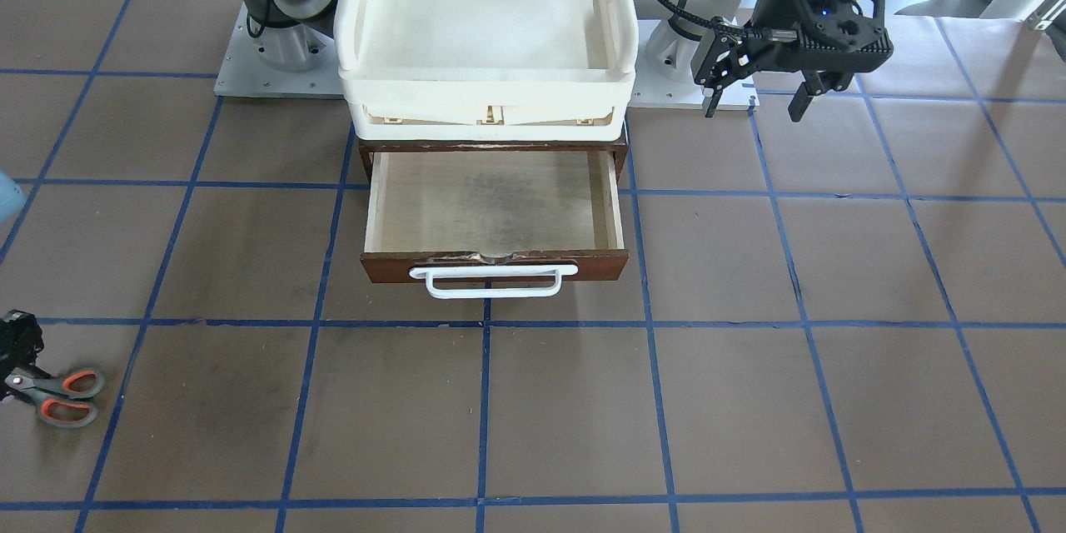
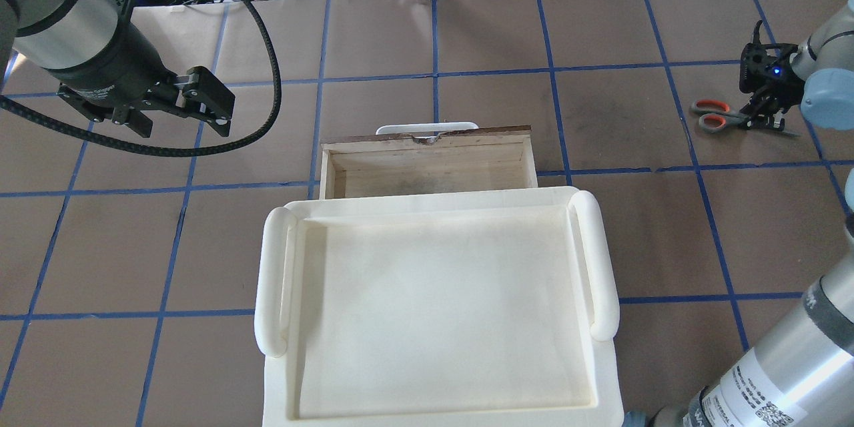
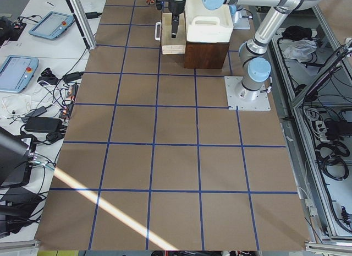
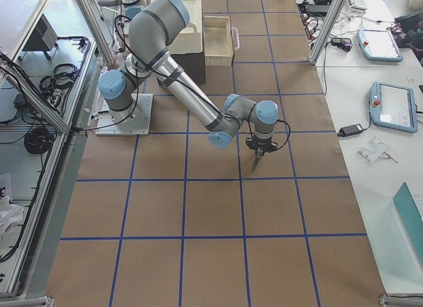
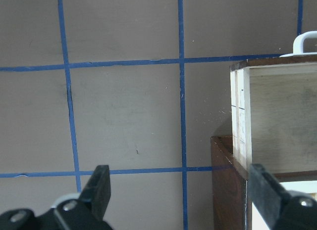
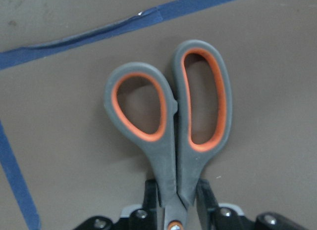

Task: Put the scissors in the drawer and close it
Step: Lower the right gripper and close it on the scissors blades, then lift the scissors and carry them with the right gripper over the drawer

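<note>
Pointing their orange-lined loops toward the open drawer, the scissors run crosswise, well off to the robot's right of it, blades hidden beneath the right gripper, which pinches their neck. The left gripper hangs spread wide. Print on the right arm's label is too small to read.

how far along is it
Done: drawer is open and empty. In hand: right gripper looks closed on the scissors, down on the table, well away from it; left gripper open beside the drawer. Left: carry scissors in, push drawer shut.
</note>
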`<state>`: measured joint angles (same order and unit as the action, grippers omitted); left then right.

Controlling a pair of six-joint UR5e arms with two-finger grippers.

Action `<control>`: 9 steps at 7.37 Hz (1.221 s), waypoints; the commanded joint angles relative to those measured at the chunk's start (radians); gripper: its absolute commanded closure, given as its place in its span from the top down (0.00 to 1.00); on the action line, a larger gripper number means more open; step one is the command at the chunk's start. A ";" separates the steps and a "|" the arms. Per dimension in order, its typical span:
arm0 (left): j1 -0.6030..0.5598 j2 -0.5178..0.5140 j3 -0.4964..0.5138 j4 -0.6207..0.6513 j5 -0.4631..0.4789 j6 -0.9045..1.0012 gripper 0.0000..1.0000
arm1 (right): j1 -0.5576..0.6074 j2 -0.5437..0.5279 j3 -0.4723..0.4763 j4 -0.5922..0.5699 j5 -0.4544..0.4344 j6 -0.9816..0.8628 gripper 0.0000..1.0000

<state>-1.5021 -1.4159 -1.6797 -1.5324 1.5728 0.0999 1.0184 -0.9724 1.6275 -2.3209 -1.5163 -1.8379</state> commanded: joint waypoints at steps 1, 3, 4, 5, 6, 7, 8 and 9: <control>-0.001 0.000 0.000 0.000 0.001 0.000 1.00 | 0.008 -0.064 -0.001 0.056 -0.002 -0.009 0.16; -0.001 0.000 -0.002 0.000 0.000 -0.003 1.00 | 0.057 -0.208 -0.003 0.248 0.001 -0.015 0.15; -0.001 0.000 -0.002 0.000 0.000 0.000 1.00 | 0.104 -0.294 -0.005 0.324 -0.005 -0.008 0.13; -0.001 0.000 -0.002 0.000 0.000 -0.003 1.00 | 0.149 -0.365 -0.005 0.387 -0.007 -0.003 0.11; -0.001 -0.001 -0.002 0.000 -0.002 -0.005 1.00 | 0.202 -0.418 -0.011 0.462 0.005 -0.001 0.11; -0.001 0.000 -0.002 0.000 -0.002 -0.003 1.00 | 0.279 -0.487 -0.017 0.527 -0.001 0.018 0.10; -0.001 0.000 -0.002 0.000 0.000 -0.003 1.00 | 0.354 -0.552 -0.027 0.608 -0.019 0.183 0.08; -0.001 -0.003 -0.002 0.000 -0.003 0.004 1.00 | 0.438 -0.572 -0.038 0.662 -0.018 0.271 0.07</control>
<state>-1.5034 -1.4168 -1.6812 -1.5324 1.5711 0.0984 1.3558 -1.4959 1.6019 -1.7386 -1.5285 -1.6910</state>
